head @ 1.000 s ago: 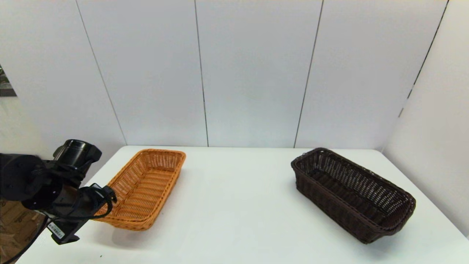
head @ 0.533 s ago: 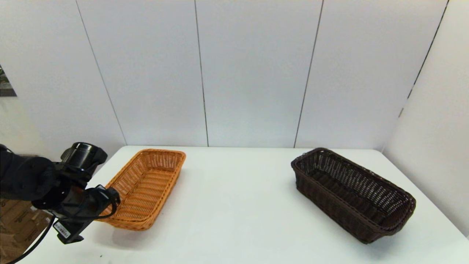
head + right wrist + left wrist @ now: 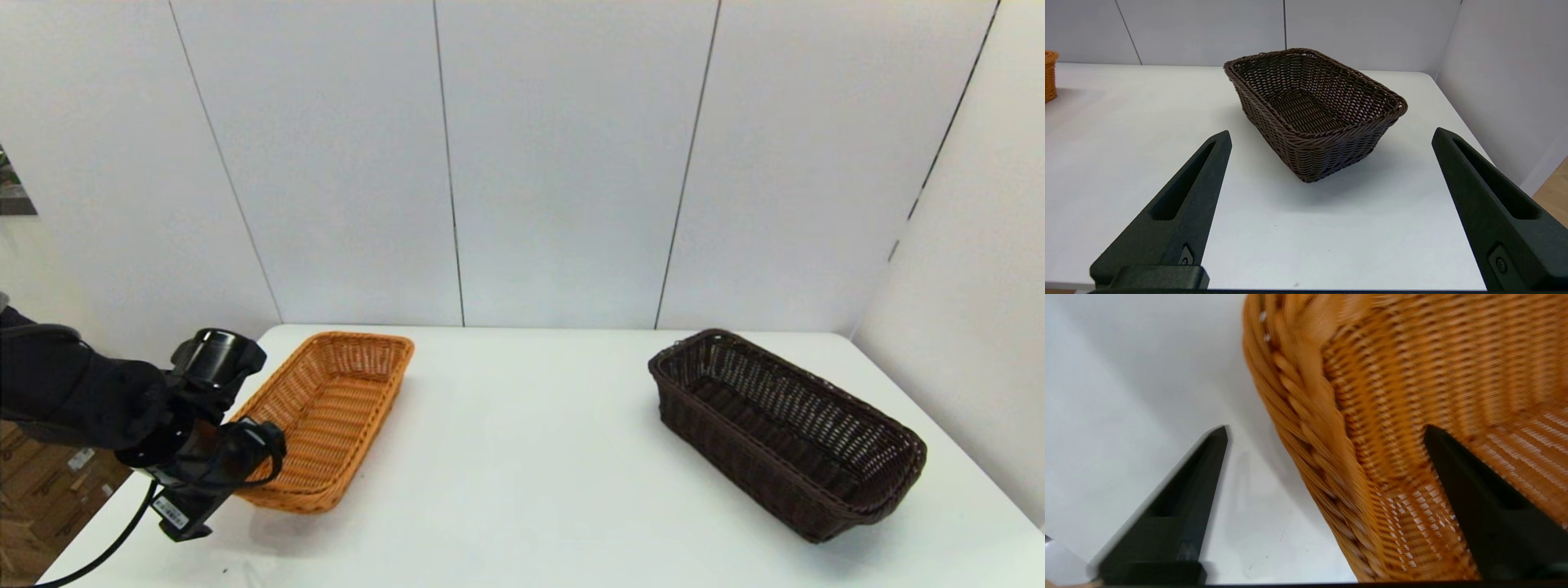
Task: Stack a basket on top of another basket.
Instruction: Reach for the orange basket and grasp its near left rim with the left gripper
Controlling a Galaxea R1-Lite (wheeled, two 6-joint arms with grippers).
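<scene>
The left gripper has its jaws spread wide and straddles the near-left corner of the orange-tan, shallow rectangular woven wicker basket. In the left wrist view, 1 black finger sits outside over the white table, and the other finger sits inside over the basket's woven floor, with the braided rim running between them. Whether either finger touches the wicker cannot be told. In the head view the black left arm comes in from the left edge, and its wrist body covers the basket's near-left corner at the table's left edge.

The orange-tan basket lies flat on the left part of the table, its long axis running away from the robot and slanting a little to the right, its flared sides open upward.

The right gripper is likewise released, its 2 black fingers far apart and holding nothing. It is outside the head view. Its own camera looks across the table at the dark brown, nearly black, deeper rectangular woven wicker basket, which stands farther off, apart from the fingertips.

That dark basket rests upright on the right part of the table, its long axis angled from far-left to near-right, its open-weave walls showing light through. It is well apart from the orange-tan basket, with bare white tabletop between the 2. Pale wall panels stand behind the table and along its right side.
</scene>
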